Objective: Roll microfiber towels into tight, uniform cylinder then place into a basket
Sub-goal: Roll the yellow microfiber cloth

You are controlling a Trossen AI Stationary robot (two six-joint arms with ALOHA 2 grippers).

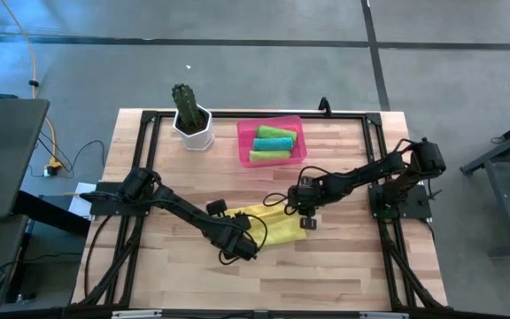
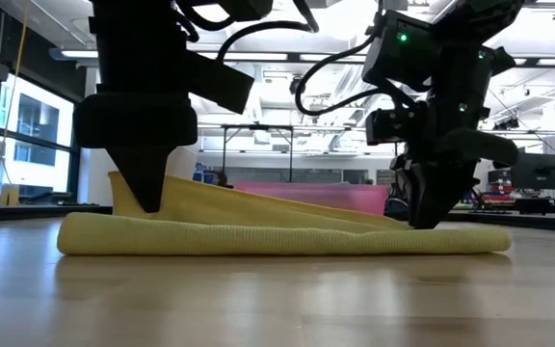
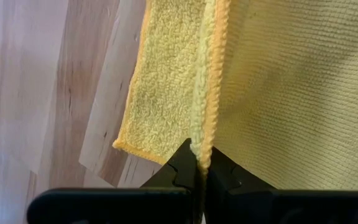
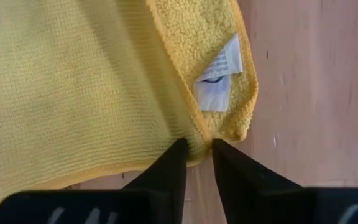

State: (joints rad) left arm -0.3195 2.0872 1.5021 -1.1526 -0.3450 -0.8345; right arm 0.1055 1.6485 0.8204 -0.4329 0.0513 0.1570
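I see the wooden counter (image 1: 343, 266) with both arms reaching in toward its middle. The yellow towel (image 1: 277, 226) lies there, partly folded, one layer lifted off the layer below in the low view.

The pink basket (image 1: 244, 142) sits at the far edge of the counter, well apart from the yellow towel. It holds three rolled towels: a lime green roll (image 1: 274, 131), a teal roll (image 1: 274, 143) and another lime green roll (image 1: 269, 156), side by side. A white pot with a cactus (image 1: 191, 120) stands just beside the basket.

The left gripper (image 3: 201, 163) is at the towel's left end; its jaws are closed tight on the stitched hem, which runs straight into them in the left wrist view.

The right gripper (image 4: 197, 152) is at the towel's right end, jaws partly open around the folded edge just beside the white care label (image 4: 217, 81). Both sets of jaws are down near counter level in the low view.
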